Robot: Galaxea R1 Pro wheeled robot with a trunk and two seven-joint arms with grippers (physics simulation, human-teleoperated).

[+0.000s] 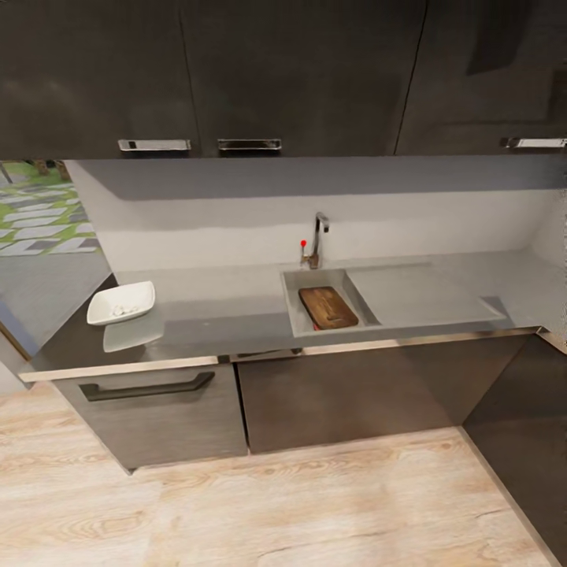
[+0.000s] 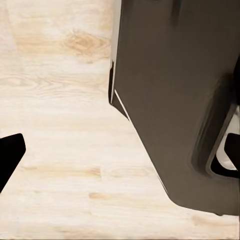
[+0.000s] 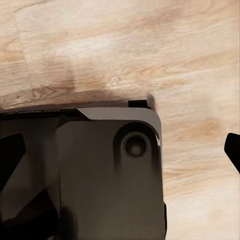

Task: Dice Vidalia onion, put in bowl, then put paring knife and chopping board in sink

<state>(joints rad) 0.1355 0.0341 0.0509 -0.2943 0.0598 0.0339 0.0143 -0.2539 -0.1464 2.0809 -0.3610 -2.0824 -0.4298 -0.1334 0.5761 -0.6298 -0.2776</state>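
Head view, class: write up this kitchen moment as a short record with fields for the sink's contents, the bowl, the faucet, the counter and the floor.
Sink contents: chopping board lying in the sink basin; something small and red at its near left corner, too small to identify
Bowl: white bowl on the countertop, left of the sink, with pale bits inside
Faucet: chrome faucet behind the basin, red knob on its left
Drainboard: flat steel drainboard right of the basin
Floor: light wood floor
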